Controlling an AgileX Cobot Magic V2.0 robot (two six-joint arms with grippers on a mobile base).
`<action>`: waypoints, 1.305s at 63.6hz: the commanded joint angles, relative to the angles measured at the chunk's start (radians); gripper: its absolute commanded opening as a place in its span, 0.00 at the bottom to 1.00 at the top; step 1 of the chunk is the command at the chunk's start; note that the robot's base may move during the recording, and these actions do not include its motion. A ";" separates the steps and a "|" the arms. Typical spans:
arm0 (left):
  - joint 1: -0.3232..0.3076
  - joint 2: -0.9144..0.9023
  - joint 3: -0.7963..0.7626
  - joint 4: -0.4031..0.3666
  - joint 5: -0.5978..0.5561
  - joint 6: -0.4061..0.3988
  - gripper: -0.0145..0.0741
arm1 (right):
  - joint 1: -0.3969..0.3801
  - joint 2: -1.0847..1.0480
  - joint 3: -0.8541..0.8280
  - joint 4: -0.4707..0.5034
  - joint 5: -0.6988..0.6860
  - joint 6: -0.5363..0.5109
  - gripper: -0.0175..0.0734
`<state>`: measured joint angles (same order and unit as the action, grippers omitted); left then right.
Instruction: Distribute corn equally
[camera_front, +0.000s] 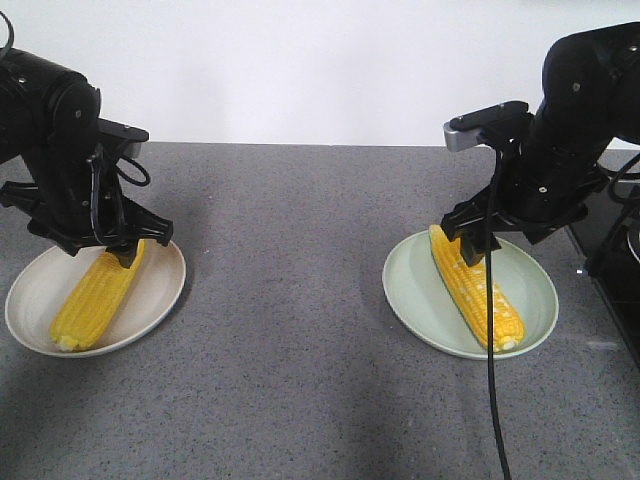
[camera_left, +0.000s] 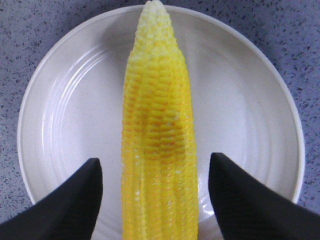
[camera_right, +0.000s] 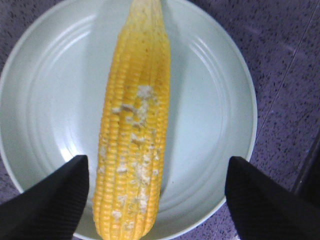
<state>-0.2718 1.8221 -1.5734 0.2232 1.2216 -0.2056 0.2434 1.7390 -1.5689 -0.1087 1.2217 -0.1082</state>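
Note:
One corn cob (camera_front: 100, 296) lies on a cream plate (camera_front: 32, 300) at the left. My left gripper (camera_front: 126, 252) hangs low over its far end. In the left wrist view the gripper (camera_left: 155, 160) is open, and its black fingers (camera_left: 75, 200) straddle the corn (camera_left: 157, 125) with a gap on each side. Another corn cob (camera_front: 482, 292) lies on a pale green plate (camera_front: 418, 290) at the right. My right gripper (camera_front: 474, 246) is over its far end. In the right wrist view it (camera_right: 158, 160) is wide open around this corn (camera_right: 132, 130), which has pale scuffed patches.
Both plates (camera_left: 60, 100) (camera_right: 210, 100) rest on a grey speckled tabletop (camera_front: 290, 300) with a white wall behind. A black cable (camera_front: 492, 390) hangs from the right arm across the green plate's front. Dark equipment (camera_front: 612, 250) stands at the table's right edge.

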 joint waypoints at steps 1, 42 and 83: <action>0.000 -0.066 -0.028 0.014 -0.024 0.000 0.64 | -0.001 -0.082 -0.027 0.011 -0.065 -0.018 0.72; 0.000 -0.468 -0.026 0.001 -0.191 -0.004 0.15 | -0.001 -0.441 0.134 0.200 -0.361 -0.092 0.18; -0.002 -1.395 1.028 -0.175 -0.849 -0.005 0.15 | -0.001 -1.214 1.096 0.242 -0.761 -0.170 0.19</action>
<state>-0.2718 0.5136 -0.6215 0.0663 0.5227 -0.2056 0.2434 0.5721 -0.4997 0.1438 0.5637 -0.2767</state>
